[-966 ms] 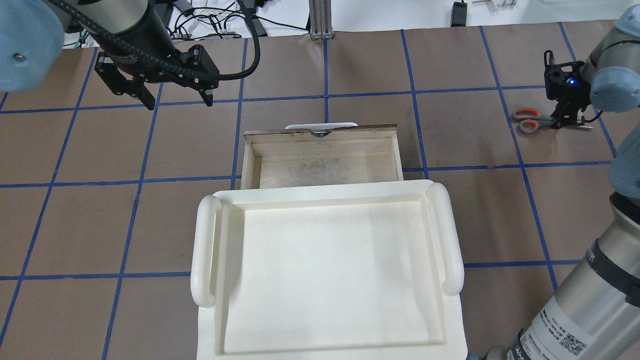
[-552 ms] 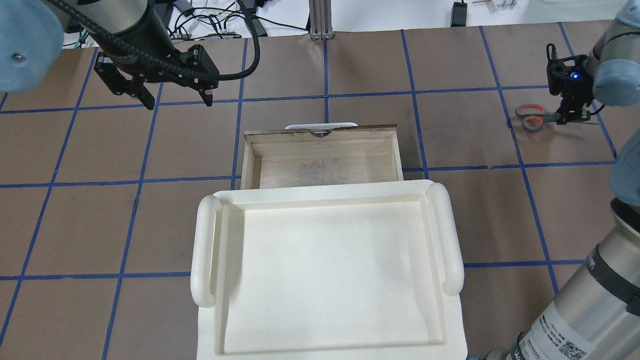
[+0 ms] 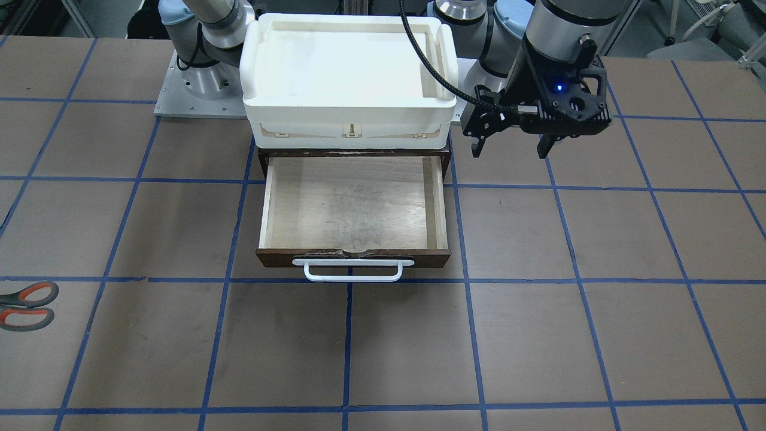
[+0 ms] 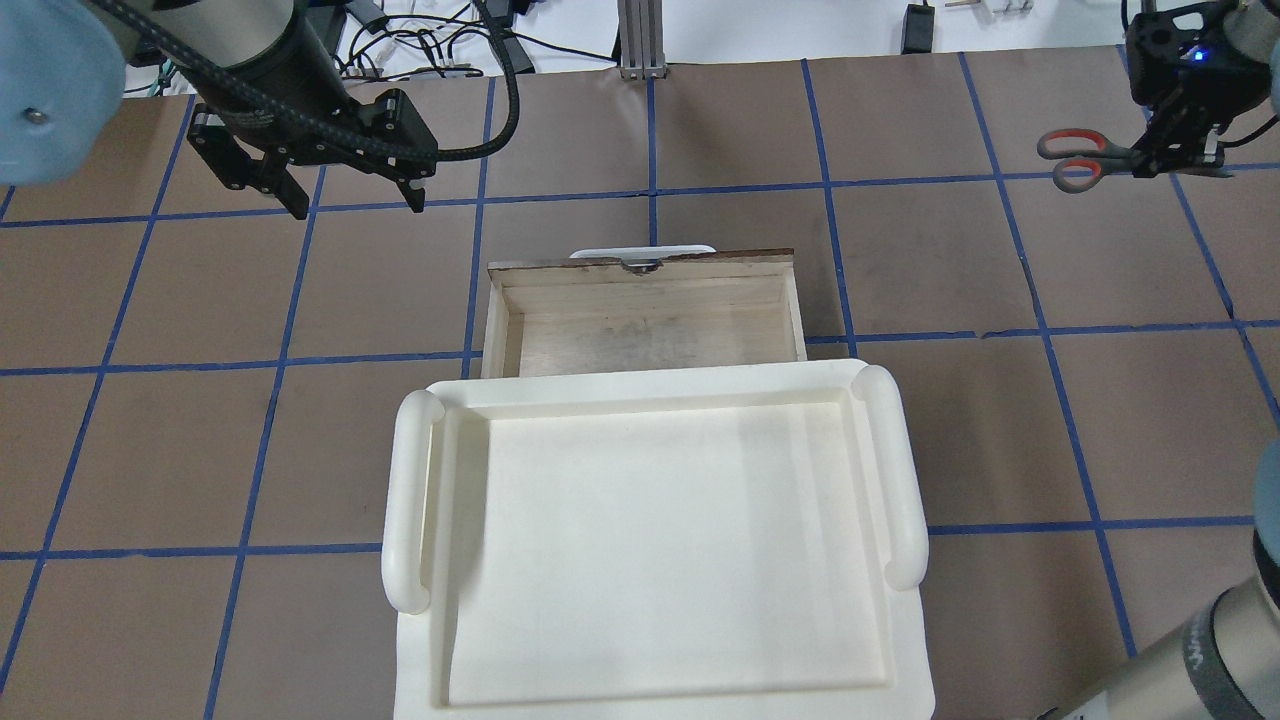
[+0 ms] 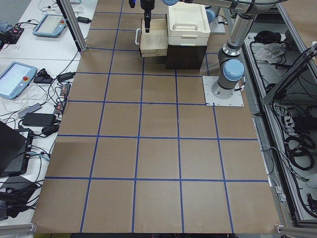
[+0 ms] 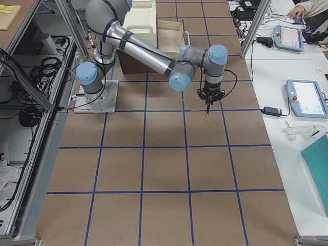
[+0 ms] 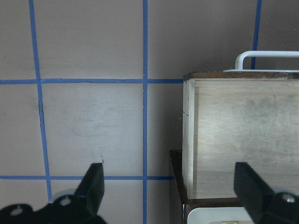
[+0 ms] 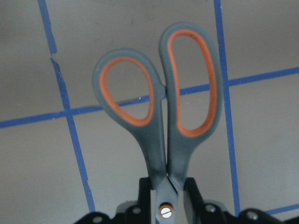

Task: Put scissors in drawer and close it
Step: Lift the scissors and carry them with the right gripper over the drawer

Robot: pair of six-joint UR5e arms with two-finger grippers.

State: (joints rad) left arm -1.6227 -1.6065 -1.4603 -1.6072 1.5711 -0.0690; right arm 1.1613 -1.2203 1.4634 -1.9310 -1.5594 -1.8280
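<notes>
Scissors [image 4: 1108, 157] hang in right hand [image 4: 1160, 158] (drawer [image 4: 640, 340] open, well apart).

The table [image 5: 158, 153] is covered in a brown surface, which is divided into squares by blue tape lines [image 5: 119, 138]. A white bench is set along one side, and teach pendants [image 6: 306, 100] are laid on it. Aluminium posts [image 5: 69, 22] are fixed at the edges. Black cables [image 5: 292, 144] are gathered in a rack alongside.

Scissors [image 8: 161, 140]: handles are looking like matt grey plastic lined with orange; a metal pivot screw is glinting.
Drawer [image 3: 353, 203]: inside is showing pale, scuffed bare wood; the front is looking dark-stained and chipped.
Bar handle [image 3: 353, 279]: is shining smooth white.
Tray-box [image 4: 660, 560]: is looking like smooth white plastic.
Table [image 3: 538, 335]: is looking matt brown, paper-like.
</notes>
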